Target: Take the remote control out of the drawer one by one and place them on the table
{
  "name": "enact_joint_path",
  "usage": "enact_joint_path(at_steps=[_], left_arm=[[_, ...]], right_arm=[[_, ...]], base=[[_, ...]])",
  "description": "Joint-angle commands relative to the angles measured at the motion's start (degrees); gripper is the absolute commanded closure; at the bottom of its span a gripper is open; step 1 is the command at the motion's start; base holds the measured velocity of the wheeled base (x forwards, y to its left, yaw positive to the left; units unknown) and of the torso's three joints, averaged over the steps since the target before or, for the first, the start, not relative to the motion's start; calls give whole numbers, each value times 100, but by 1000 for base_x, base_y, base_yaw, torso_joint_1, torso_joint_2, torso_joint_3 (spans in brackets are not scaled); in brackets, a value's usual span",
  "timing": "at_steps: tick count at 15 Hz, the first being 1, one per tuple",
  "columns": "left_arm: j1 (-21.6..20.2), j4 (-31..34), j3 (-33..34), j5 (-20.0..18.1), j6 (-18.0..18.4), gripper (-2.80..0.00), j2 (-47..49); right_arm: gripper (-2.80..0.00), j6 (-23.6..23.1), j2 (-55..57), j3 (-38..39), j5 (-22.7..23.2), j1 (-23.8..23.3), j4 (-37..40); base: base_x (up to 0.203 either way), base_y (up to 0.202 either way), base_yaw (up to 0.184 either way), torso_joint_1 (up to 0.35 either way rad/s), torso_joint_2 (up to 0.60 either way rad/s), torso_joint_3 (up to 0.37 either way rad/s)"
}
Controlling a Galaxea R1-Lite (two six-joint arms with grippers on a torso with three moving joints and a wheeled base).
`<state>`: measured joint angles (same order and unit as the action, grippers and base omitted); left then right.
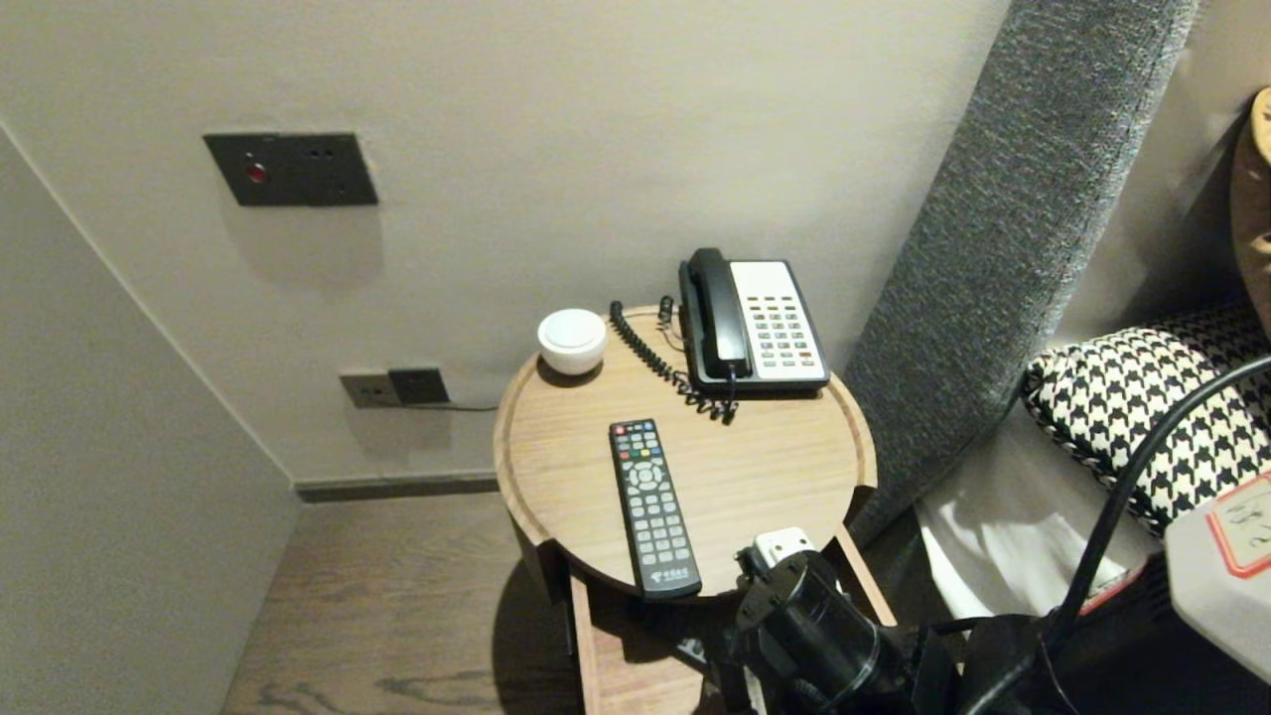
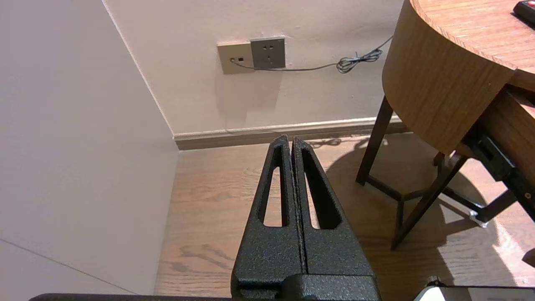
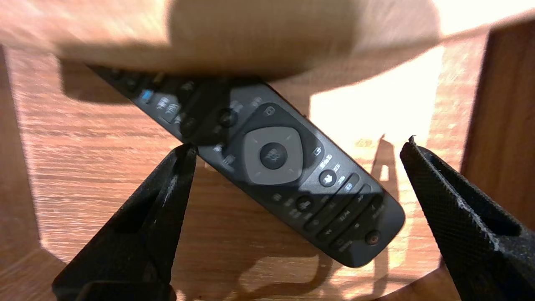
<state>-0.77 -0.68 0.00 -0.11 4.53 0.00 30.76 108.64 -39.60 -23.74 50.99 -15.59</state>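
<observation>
Right wrist view: right gripper (image 3: pixel 299 145) is spread wide and holds nothing, pointed down into the open drawer (image 3: pixel 96 125) under the table top. Drawer remote (image 3: pixel 267 163) lies flat and slantwise on the drawer floor, right between my fingers (image 3: pixel 167 188). One fingertip sits just beside its long edge, can't tell if it's touching. The other fingertip is well apart from it, near the drawer's side wall. Far end of that remote runs on past my fingertips into the shadow under the top's overhang. Head view: right arm (image 1: pixel 804 616) is low at the near edge of the table (image 1: pixel 775 477), its fingers hidden beneath the top. Up on the top, above and beyond the gripper: second remote (image 1: pixel 652 506) is nearest, its end at the table edge. Phone (image 1: pixel 755 323) and white bowl (image 1: pixel 572 340) are further out by the wall, well apart from the gripper. Left gripper (image 2: pixel 291 142): fingers pressed together, empty, parked over the floor beside the table, well apart from everything on it.
</observation>
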Motion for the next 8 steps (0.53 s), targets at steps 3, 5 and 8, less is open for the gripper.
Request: enact_joint_path(at_steps=[3, 5, 8], left_arm=[[-2, -2, 0, -4, 4, 0, -9], [-2, -2, 0, 2, 4, 0, -9], [-2, -2, 0, -5, 4, 0, -9]], right_arm=[[-280, -419, -166, -90, 24, -25, -341], [-280, -711, -158, -25, 53, -28, -610], [-280, -1056, -149, -5, 411, -28, -827]], base=[[0, 0, 0, 0, 0, 0], [0, 0, 0, 0, 0, 0], [0, 0, 0, 0, 0, 0]])
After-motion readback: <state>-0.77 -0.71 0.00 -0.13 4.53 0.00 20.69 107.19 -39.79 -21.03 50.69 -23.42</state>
